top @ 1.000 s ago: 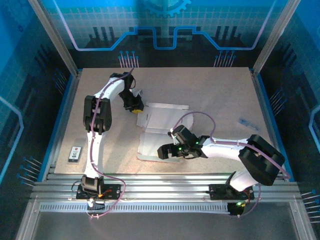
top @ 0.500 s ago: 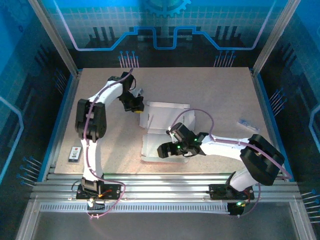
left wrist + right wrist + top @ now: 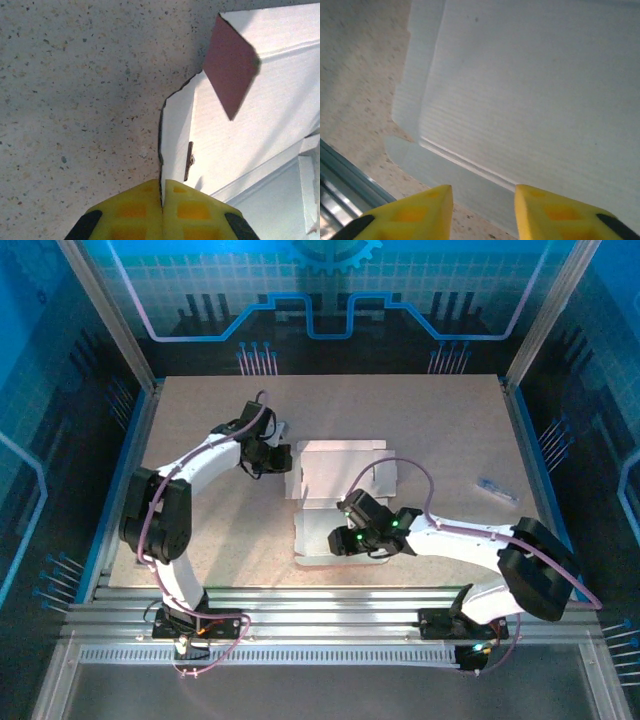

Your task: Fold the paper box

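The paper box (image 3: 335, 468) lies partly unfolded in the middle of the table, whitish face up, with one small flap raised at its left. In the left wrist view its white panel (image 3: 260, 135) carries a small slot and a pink flap (image 3: 230, 65) standing up. My left gripper (image 3: 288, 462) is shut on the box's thin left edge, which runs straight into the closed yellow fingertips (image 3: 162, 194). My right gripper (image 3: 338, 540) hovers over the box's near panel (image 3: 535, 85). Its jaws (image 3: 482, 202) stand apart over a creased flap, with nothing between them.
A small bluish object (image 3: 497, 489) lies on the table at the right. Aluminium rails (image 3: 320, 605) run along the near edge, close to the box's front flap. Blue frame posts and walls close in the table's sides and back.
My left arm swung right with the box edge in its grip, and the box slid right. My right gripper shifted slightly right and its jaws narrowed.
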